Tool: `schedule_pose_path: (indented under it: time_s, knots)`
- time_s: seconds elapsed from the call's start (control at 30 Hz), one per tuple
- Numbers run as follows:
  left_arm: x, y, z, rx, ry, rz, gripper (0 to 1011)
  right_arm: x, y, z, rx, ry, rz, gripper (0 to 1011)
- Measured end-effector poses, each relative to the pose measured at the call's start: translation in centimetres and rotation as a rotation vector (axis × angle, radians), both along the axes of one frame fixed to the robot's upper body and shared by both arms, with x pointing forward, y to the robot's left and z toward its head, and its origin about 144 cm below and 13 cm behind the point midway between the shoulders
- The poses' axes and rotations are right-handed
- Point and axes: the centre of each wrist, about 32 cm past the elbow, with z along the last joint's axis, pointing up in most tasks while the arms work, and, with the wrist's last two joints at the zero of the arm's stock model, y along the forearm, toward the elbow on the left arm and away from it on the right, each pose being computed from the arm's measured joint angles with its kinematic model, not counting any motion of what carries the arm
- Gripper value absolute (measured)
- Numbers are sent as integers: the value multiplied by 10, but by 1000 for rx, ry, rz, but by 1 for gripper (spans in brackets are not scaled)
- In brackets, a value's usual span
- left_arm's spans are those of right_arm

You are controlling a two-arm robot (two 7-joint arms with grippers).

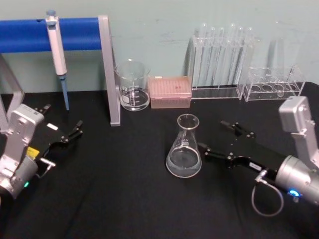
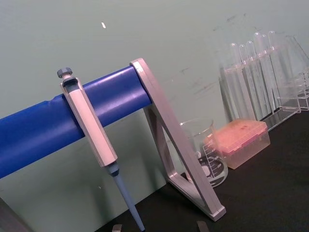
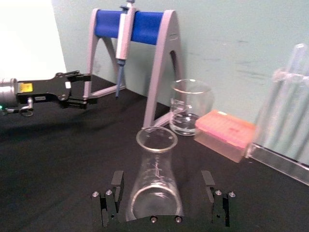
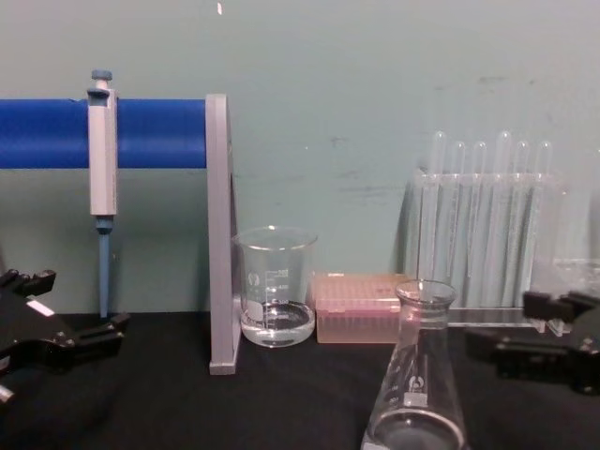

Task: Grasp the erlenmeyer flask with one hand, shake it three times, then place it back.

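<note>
- Standing upright on the black table (image 1: 124, 199), the erlenmeyer flask (image 1: 184, 147) holds a little clear liquid.
- My right gripper (image 1: 215, 139) is spread wide just beside the flask, both fingers to the right of it, neither one touching the glass.
- My left gripper (image 1: 75, 130) hangs unclenched near the pipette stand (image 1: 107, 69), well apart from the flask.
</note>
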Motion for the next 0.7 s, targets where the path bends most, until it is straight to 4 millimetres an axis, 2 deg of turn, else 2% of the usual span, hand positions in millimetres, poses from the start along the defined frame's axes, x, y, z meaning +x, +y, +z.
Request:
schedule_pose_path:
  time_s: [0.37,0.7]
  knots:
    - [0,0,0,0,0,0,1001,0,-14,6,8,-47,-102,1003]
    - [0,0,0,0,0,0,1001,14,-5,3,31,-96,-234,1002]
